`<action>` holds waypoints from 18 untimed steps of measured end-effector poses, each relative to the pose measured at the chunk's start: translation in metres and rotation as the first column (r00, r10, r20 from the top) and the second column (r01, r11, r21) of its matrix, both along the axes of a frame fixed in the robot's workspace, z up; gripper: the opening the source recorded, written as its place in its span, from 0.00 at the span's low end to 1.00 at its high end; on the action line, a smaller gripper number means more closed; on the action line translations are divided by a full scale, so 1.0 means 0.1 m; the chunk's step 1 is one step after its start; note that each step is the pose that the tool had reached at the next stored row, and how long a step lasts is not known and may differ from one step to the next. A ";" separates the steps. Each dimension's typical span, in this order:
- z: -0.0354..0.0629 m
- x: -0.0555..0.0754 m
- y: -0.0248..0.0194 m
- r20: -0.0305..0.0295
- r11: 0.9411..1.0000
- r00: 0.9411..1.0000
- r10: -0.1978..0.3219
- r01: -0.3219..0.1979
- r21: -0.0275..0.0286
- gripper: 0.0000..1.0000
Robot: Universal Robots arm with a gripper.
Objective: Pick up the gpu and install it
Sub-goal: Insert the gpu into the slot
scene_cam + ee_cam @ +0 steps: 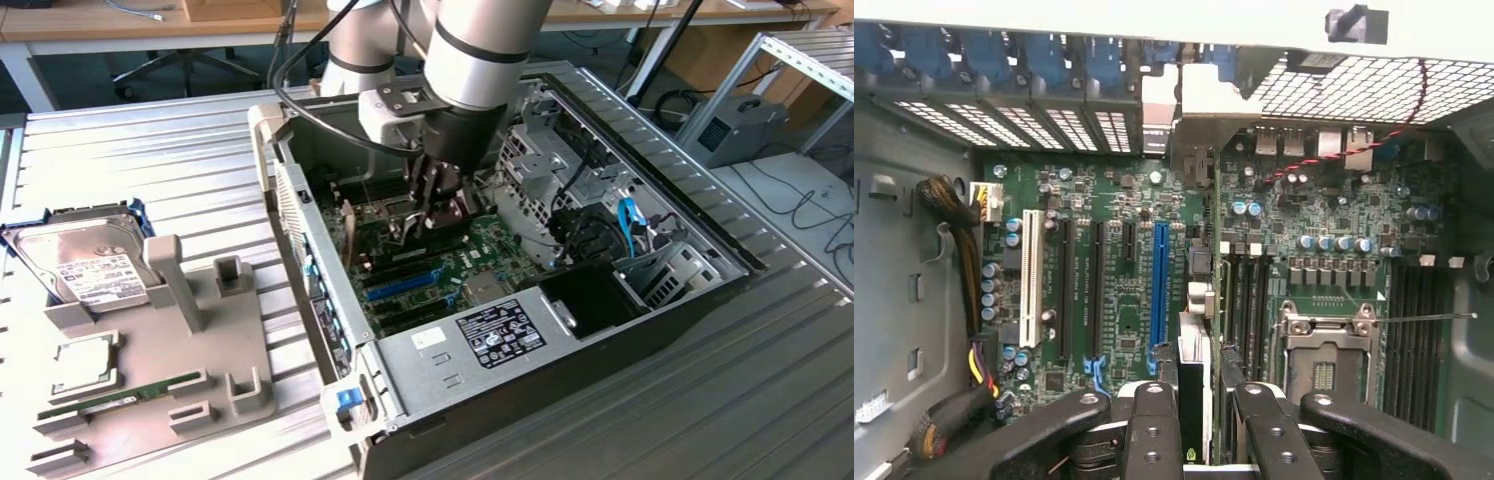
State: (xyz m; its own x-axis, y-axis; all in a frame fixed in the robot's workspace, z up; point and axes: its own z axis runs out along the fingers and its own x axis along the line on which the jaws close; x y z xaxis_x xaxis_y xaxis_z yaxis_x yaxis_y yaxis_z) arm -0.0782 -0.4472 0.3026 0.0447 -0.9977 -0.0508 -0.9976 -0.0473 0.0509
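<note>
My gripper (441, 215) hangs inside the open computer case (694, 300), over the motherboard (441, 270), with the gpu (1194, 385) standing on edge between its fingers (1151, 430). The case lies mid-bench. A parts tray (134, 400) sits toward the exterior view's left edge, with the hard drive (80, 265) at its far end and the memory stick (120, 392) near its front.

The gpu (1194, 385), a thin dark card with a silver bracket at its far end, stands on edge above the motherboard (1104, 260), just beside the blue slot (1159, 290) and parallel to it.
</note>
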 end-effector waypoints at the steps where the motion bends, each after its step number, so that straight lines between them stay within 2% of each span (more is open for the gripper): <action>1: -0.006 0.00 -0.008 0.000 1.000 1.000 0.000 0.000 0.000 0.26; 18: -0.149 -0.03 -0.075 0.000 1.000 1.000 0.000 0.000 -0.001 0.26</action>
State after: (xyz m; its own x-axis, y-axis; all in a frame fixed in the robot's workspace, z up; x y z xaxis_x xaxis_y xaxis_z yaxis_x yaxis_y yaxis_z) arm -0.0812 -0.4547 0.2877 0.0447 -0.9977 -0.0502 -0.9976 -0.0473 0.0509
